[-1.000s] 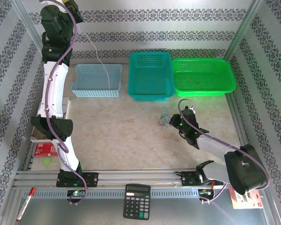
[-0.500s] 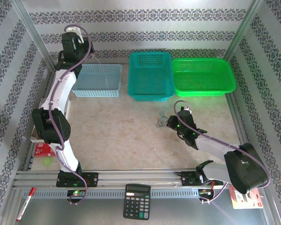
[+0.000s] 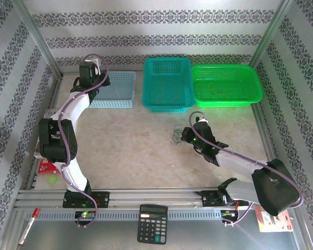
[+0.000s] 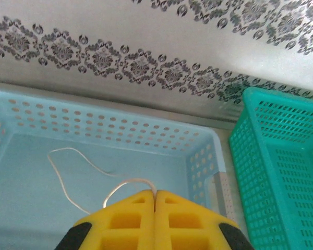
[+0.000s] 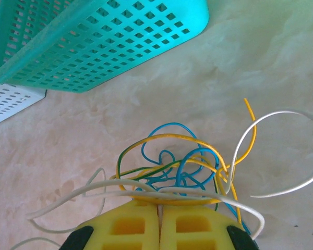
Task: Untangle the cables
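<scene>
The cables (image 5: 182, 166) are a small tangle of blue, yellow, green and white wires lying on the beige table just ahead of my right gripper (image 5: 157, 204). Its yellow fingers are shut, with white and yellow strands crossing their tips. From above, the tangle (image 3: 175, 136) sits left of the right gripper (image 3: 185, 135), mid-table. My left gripper (image 4: 155, 194) is shut on a single white wire (image 4: 83, 161), which loops down into the pale blue basket (image 4: 120, 130). From above, the left gripper (image 3: 96, 79) hangs over that basket (image 3: 120, 100).
A teal basket (image 3: 167, 107) and a bright green basket (image 3: 227, 99) line the back, right of the pale blue one. The teal basket (image 5: 94, 47) stands just beyond the tangle. A calculator (image 3: 152, 224), a pen (image 3: 27, 226) and a red packet (image 3: 49, 165) lie near the front rail.
The left arm has come down from high at the back to just over the pale blue basket, bringing the white wire with it. The right gripper has edged left with the tangle.
</scene>
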